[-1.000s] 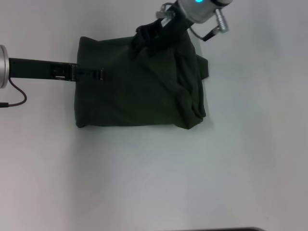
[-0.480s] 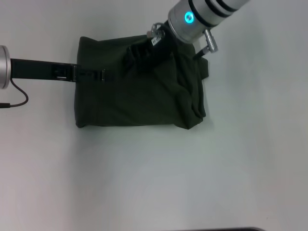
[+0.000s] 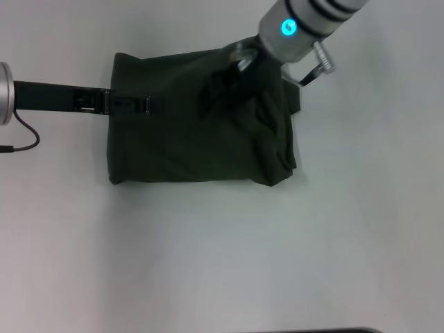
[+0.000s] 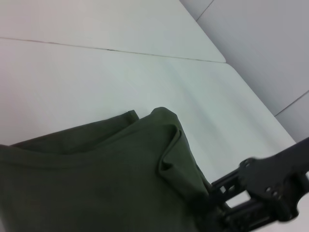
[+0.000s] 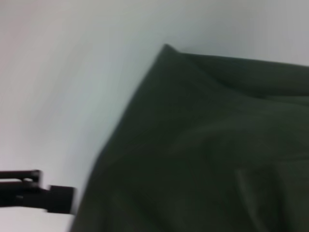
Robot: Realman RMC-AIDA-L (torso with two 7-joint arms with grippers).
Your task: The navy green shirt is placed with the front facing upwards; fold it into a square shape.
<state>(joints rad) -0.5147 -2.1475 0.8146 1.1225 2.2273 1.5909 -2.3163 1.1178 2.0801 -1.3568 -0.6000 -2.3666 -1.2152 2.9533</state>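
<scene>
Shirt, dark olive-green cotton [image 3: 198, 135] — lies folded into a rough rectangle on the pale grey bench [image 3: 222, 257], toward its far side. Left gripper [image 3: 139, 106]: reaches in flat from the left, resting on the left edge of the cloth; whether it pinches fabric cannot be told. Right gripper [image 3: 223, 87]: black, set down on the far right part of the shirt, below the silver wrist with its blue light [image 3: 286, 28]; jaws part open. Right edge of the shirt shows bunched, uneven layers. Handling note, as judgement — hold the left edge pinned, draw the right side over evenly, align corners, smooth the bunching before release.
</scene>
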